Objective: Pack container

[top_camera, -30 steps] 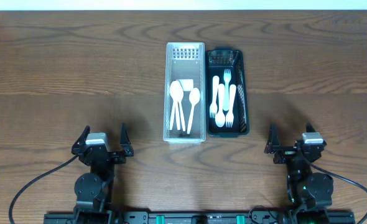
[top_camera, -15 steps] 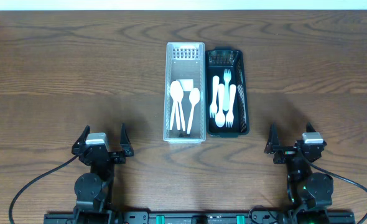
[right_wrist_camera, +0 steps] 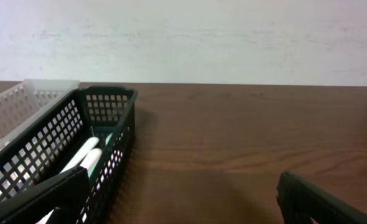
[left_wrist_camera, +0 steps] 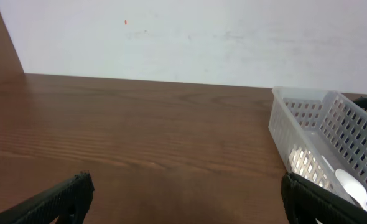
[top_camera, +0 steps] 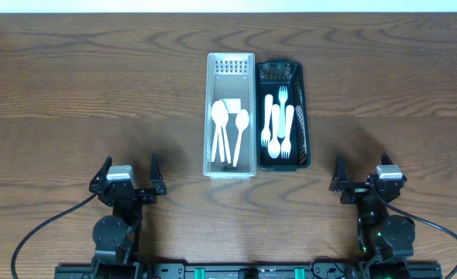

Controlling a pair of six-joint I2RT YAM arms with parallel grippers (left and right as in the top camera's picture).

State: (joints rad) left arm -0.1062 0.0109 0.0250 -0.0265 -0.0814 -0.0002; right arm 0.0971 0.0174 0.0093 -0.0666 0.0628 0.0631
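Observation:
A white slotted bin [top_camera: 230, 70] stands mid-table and holds white plastic spoons [top_camera: 228, 130]. A black slotted bin [top_camera: 282, 74] touches its right side and holds white plastic forks [top_camera: 278, 124]. My left gripper [top_camera: 128, 177] is open and empty at the front left, well apart from the bins. My right gripper [top_camera: 364, 176] is open and empty at the front right. The white bin also shows in the left wrist view [left_wrist_camera: 333, 130], and the black bin shows in the right wrist view [right_wrist_camera: 71, 143]. Both sets of fingers [left_wrist_camera: 183, 199] [right_wrist_camera: 177, 199] frame bare table.
The wooden table [top_camera: 89, 93] runs wide on both sides of the bins. A white wall [left_wrist_camera: 190, 37] stands behind the far edge. Black cables [top_camera: 42, 232] trail from both grippers at the front.

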